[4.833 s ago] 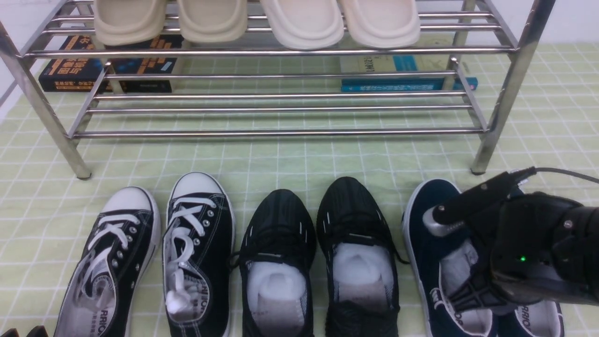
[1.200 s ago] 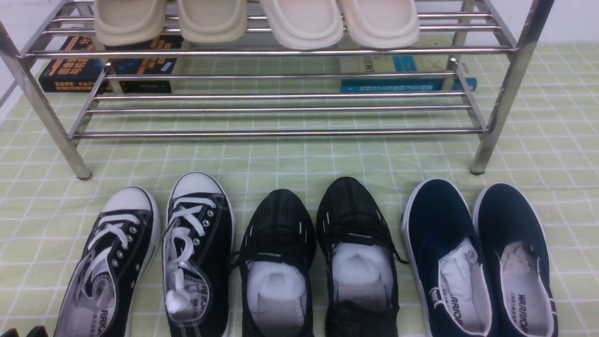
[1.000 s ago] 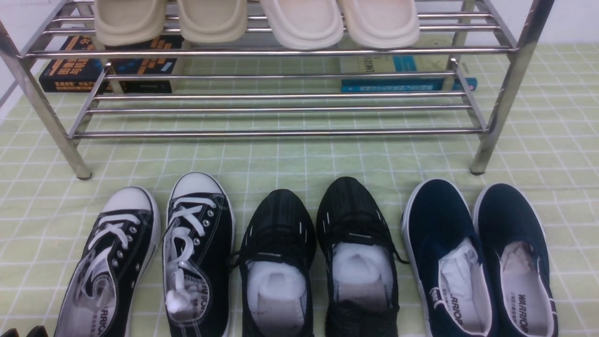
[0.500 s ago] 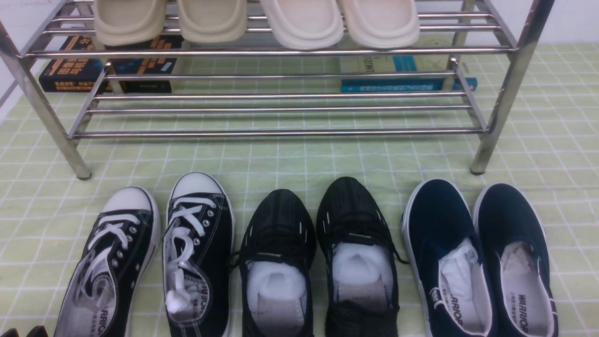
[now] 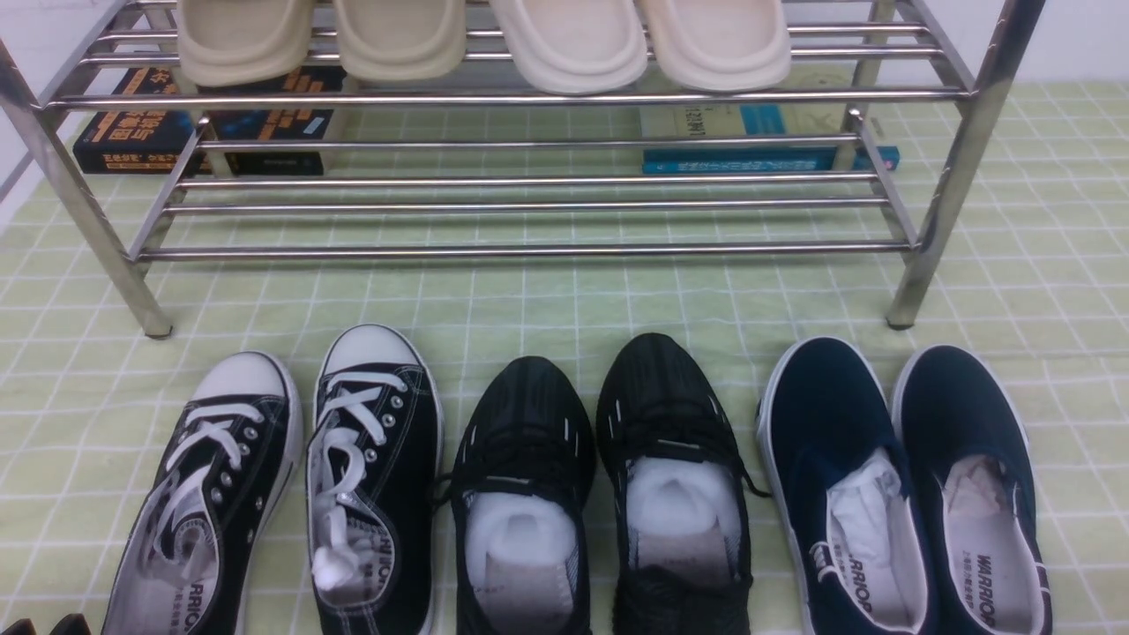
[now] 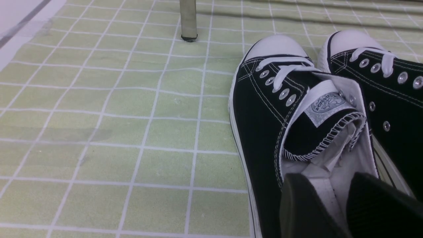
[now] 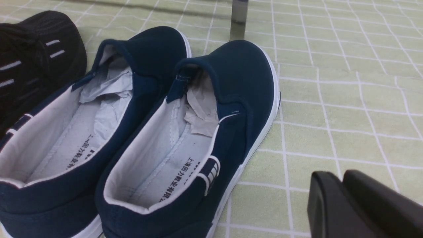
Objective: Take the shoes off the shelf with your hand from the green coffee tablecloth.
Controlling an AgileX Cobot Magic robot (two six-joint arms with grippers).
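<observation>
The shoes, a navy-blue slip-on pair (image 5: 900,414), stand side by side on the green coffee tablecloth (image 5: 617,300) at the front right, in front of the shelf (image 5: 529,251), whose lower tier is bare. In the right wrist view the pair (image 7: 205,99) lies beside my right gripper (image 7: 340,180), which hovers over bare cloth apart from them, its fingers slightly open with nothing between. My left gripper (image 6: 330,198) is open above the mouth of a black lace-up sneaker (image 6: 297,109). Only its tips (image 5: 42,626) show in the front view.
Black lace-up sneakers (image 5: 291,459) and black mesh trainers (image 5: 600,459) stand in the same row to the left. Beige and cream slippers (image 5: 485,35) rest on the shelf's top tier. Books (image 5: 203,123) lie behind the shelf. Shelf legs (image 5: 917,291) stand near the navy pair.
Several seconds ago my right gripper hung over the navy pair in the front view; it has since left that view. Over the last second nothing has visibly moved.
</observation>
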